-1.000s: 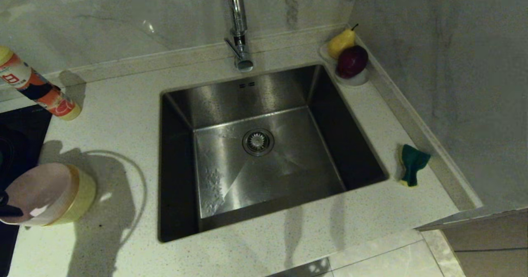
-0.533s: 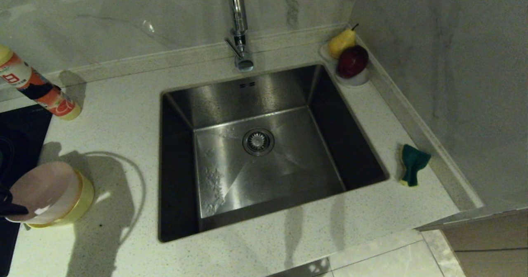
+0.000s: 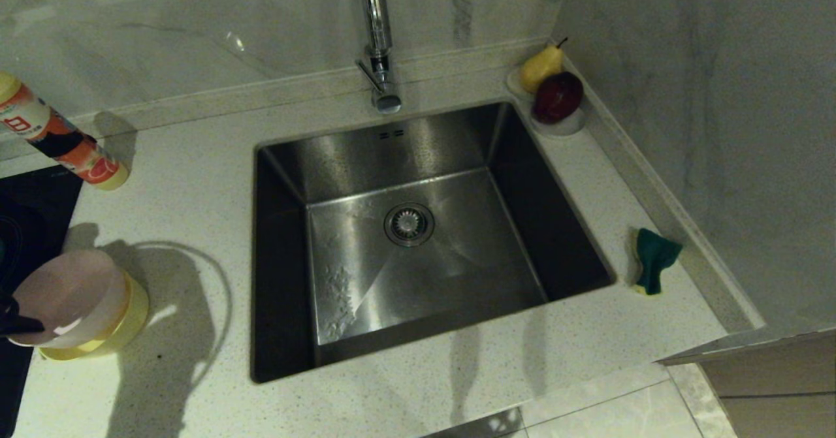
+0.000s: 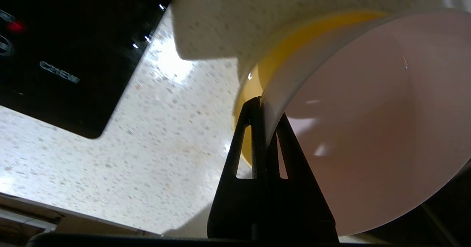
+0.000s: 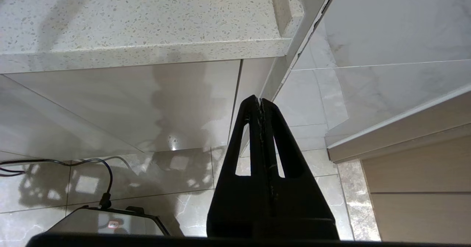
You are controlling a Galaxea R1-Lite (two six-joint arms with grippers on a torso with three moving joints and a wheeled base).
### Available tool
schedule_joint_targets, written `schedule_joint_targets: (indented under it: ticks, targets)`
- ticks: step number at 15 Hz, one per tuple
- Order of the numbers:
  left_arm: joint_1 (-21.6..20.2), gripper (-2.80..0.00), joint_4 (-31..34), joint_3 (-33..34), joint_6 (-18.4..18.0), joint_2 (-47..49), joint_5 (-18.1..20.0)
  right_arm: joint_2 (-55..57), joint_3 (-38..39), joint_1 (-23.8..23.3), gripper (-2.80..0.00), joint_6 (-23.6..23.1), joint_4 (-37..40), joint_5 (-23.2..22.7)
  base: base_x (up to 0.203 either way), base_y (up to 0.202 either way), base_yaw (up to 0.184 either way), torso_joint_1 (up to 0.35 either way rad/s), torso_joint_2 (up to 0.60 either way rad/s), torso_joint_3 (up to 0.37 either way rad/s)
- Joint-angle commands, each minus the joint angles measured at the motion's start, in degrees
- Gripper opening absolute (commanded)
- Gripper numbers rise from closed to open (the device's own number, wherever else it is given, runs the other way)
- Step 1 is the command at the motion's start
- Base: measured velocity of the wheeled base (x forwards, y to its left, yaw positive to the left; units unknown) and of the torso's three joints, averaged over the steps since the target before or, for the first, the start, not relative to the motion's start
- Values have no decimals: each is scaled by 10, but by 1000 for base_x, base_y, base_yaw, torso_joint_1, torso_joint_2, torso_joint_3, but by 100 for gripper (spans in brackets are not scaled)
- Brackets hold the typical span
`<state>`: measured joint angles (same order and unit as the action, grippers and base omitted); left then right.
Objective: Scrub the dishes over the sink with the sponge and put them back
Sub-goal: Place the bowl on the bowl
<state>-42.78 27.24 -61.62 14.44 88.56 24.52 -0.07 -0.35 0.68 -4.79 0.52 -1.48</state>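
At the counter's far left, my left gripper [image 3: 14, 324] is shut on the rim of the pale pink bowl [image 3: 62, 294], one finger inside and one outside. The pink bowl [image 4: 368, 129] is tilted and sits partly inside the yellow bowl [image 3: 127, 320], whose rim [image 4: 283, 50] shows behind it; my left gripper [image 4: 266, 109] pinches the pink wall. The steel sink [image 3: 366, 164] lies in the middle under the chrome tap [image 3: 377, 40]. The sponge [image 3: 653, 258], green face up, lies on the counter right of the sink. My right gripper [image 5: 260, 101] hangs shut and empty below the counter edge.
A spray bottle [image 3: 59, 141] stands at the back left beside a black hob [image 3: 26, 216]. A white saucer [image 3: 565, 125] with a pear and a red fruit stands at the back right corner. A marble wall [image 3: 718, 131] closes the right side.
The pink bowl has tipped a little more upright and shifted slightly left in my left gripper. More of the yellow bowl shows beneath it. The right arm has not moved.
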Motion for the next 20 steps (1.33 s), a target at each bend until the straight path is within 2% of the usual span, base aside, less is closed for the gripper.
schedule_joint_targets:
  ticks: [1,7,10,12,13,16,20]
  targets:
    - [0,0,-1,0,1,7,-11,-1,0,0,-280,0,0,0,0,0,0,0,0,0]
    - [0,0,4,-13,11,-18,-7,-1,0,0,-280,0,0,0,0,0,0,0,0,0]
    - [0,0,7,-49,50,-70,-7,-1,0,0,-280,0,0,0,0,0,0,0,0,0]
    - [0,0,11,-73,59,-98,-10,-1,0,0,-280,0,0,0,0,0,0,0,0,0]
    - [-1,-280,12,-85,63,-105,-15,-1,0,0,-280,0,0,0,0,0,0,0,0,0]
    - [-3,-280,26,-107,72,-93,-78,-2,0,0,-280,0,0,0,0,0,0,0,0,0]
    - [-10,-280,21,-139,112,-52,-95,-1,0,0,-280,0,0,0,0,0,0,0,0,0]
